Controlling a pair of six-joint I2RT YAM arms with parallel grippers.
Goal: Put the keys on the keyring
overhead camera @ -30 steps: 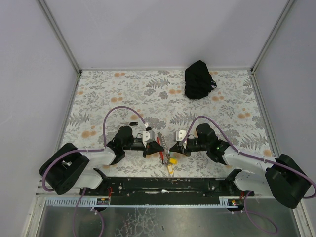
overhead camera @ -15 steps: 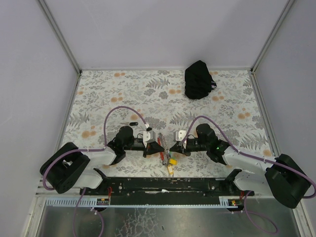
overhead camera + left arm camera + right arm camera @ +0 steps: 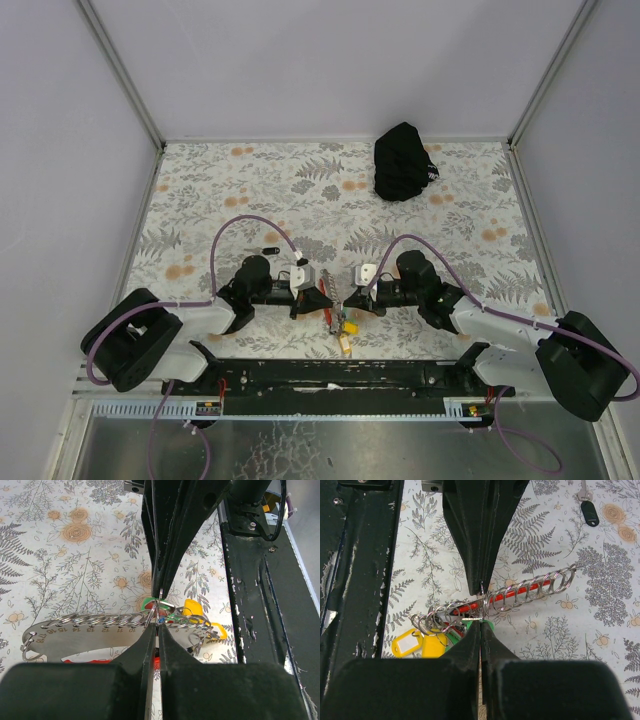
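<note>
The keyring (image 3: pixel 340 322) lies near the front middle of the table, between my two grippers. In the left wrist view it shows a row of silvery rings (image 3: pixel 100 620), a numbered metal plate (image 3: pixel 75 636) and yellow tags (image 3: pixel 194 610). My left gripper (image 3: pixel 156 628) is shut on a thin ring of the bunch, and a speck of blue (image 3: pixel 159 621) shows at its tips. My right gripper (image 3: pixel 480 623) is shut at the green key's tag (image 3: pixel 468 627), tip to tip with the left gripper's fingers (image 3: pixel 479 555). The red strap (image 3: pixel 540 586) runs beside the metal plate.
A small black oblong piece (image 3: pixel 590 513) lies apart on the floral cloth, left of the arms in the top view (image 3: pixel 268 250). A black bag (image 3: pixel 403 160) sits at the back right. A black rail (image 3: pixel 330 372) runs along the table's front edge.
Both grippers have stayed still over the keyring. Their holds look unchanged.
</note>
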